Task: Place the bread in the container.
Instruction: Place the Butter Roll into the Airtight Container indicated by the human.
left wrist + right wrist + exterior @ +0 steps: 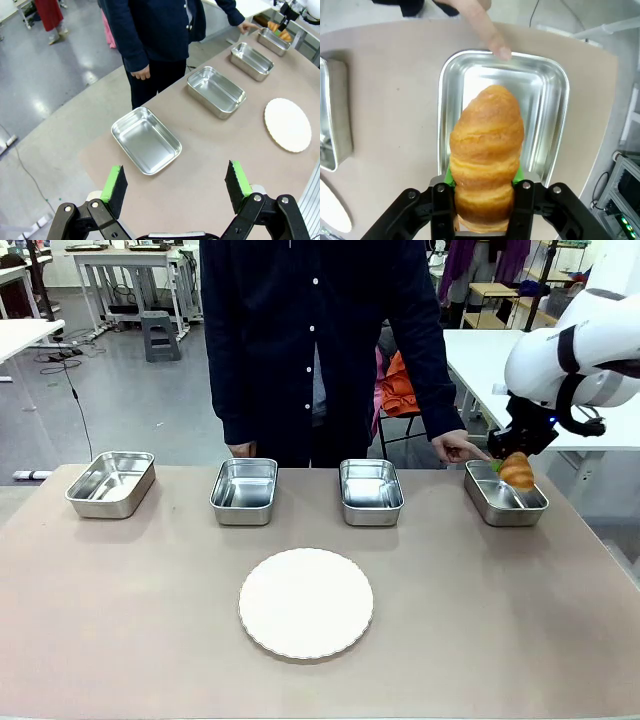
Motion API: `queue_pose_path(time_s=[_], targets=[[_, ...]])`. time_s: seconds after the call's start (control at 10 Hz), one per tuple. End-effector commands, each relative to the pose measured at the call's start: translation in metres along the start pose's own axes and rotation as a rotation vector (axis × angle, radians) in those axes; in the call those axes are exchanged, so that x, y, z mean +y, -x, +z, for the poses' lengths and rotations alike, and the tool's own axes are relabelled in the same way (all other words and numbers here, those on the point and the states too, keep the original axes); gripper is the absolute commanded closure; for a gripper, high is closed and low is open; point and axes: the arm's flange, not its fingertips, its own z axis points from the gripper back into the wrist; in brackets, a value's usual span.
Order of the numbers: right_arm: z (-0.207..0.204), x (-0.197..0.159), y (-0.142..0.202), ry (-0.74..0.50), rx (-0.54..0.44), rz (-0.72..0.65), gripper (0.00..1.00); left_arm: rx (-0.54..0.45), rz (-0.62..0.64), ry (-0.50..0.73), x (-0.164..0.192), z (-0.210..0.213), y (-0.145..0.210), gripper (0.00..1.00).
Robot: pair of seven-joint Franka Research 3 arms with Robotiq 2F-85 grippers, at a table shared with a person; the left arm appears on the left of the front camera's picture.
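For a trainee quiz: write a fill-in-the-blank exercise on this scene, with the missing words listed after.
1. The right claw is shut on the ____.
2. The bread hangs above the steel container at the table's far ____ end in the front view.
3. The person's finger touches that container's ____.
4. The round white plate has ____ on it.

Missing words: bread; right; rim; nothing
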Motion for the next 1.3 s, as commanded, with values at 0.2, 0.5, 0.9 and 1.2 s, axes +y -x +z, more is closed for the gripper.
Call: queue_pose_path(time_s=[0.2, 0.5, 0.9, 1.2], targets=[[-0.017, 0.002, -0.015, 0.046, 0.028, -0.024, 0.58, -0.001, -0.002, 0.000, -0.001, 0.000, 0.000, 0.00], [-0.021, -0.002, -0.011, 0.066, 0.011, -0.035, 0.03, -0.001, -0.002, 0.000, -0.001, 0.000, 0.000, 0.00], [-0.011, -0.001, -0.005, 0.069, 0.015, -0.046, 0.00, -0.001, -0.002, 0.000, -0.001, 0.000, 0.000, 0.00], [-0.015, -0.001, -0.011, -0.046, 0.202, 0.004, 0.07, -0.001, -0.002, 0.000, -0.001, 0.000, 0.000, 0.00]])
